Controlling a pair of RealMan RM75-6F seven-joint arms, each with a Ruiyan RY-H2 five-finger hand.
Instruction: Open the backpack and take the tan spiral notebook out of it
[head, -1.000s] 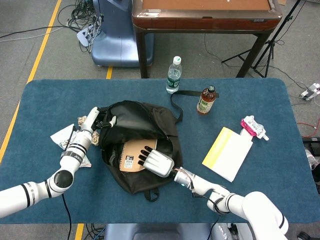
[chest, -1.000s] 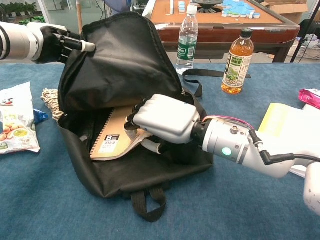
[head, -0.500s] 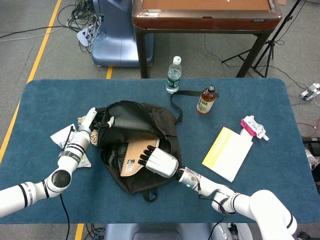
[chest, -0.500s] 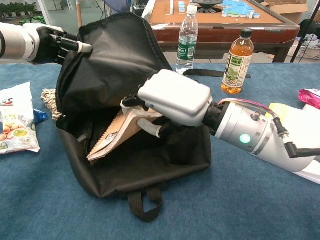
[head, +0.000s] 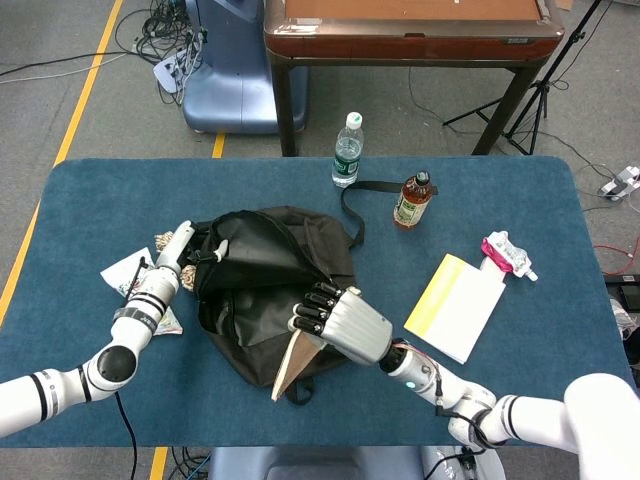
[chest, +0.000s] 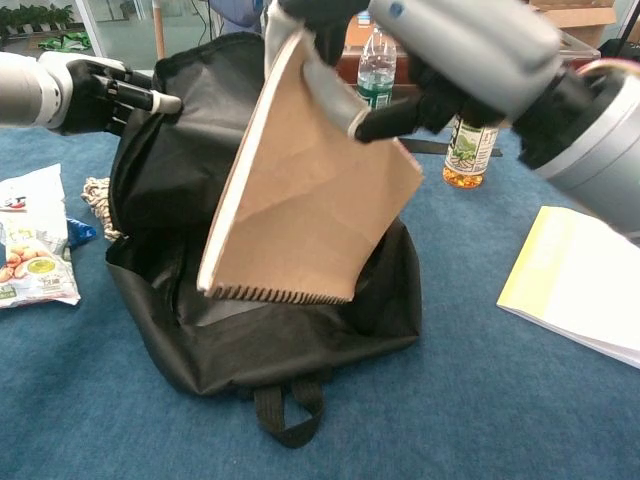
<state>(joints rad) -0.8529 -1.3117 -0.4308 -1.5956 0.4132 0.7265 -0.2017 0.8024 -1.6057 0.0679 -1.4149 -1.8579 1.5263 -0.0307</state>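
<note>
The black backpack (head: 262, 290) (chest: 200, 200) lies open in the middle of the blue table. My right hand (head: 340, 318) (chest: 450, 50) grips the tan spiral notebook (head: 296, 362) (chest: 310, 190) and holds it up in the air above the bag, fully out of it, spiral edge hanging down. My left hand (head: 180, 250) (chest: 95, 85) holds the backpack's upper flap at its left edge, keeping the opening lifted.
A snack packet (head: 128, 278) (chest: 30, 240) and a rope bundle (chest: 95, 192) lie left of the bag. A water bottle (head: 346, 150) and a tea bottle (head: 412, 200) stand behind it. A yellow-edged book (head: 455, 305) (chest: 580, 285) and a pink pouch (head: 506, 254) lie to the right.
My right hand has pulled the notebook up out of the backpack and raised it towards the cameras. The left hand stays on the flap.
</note>
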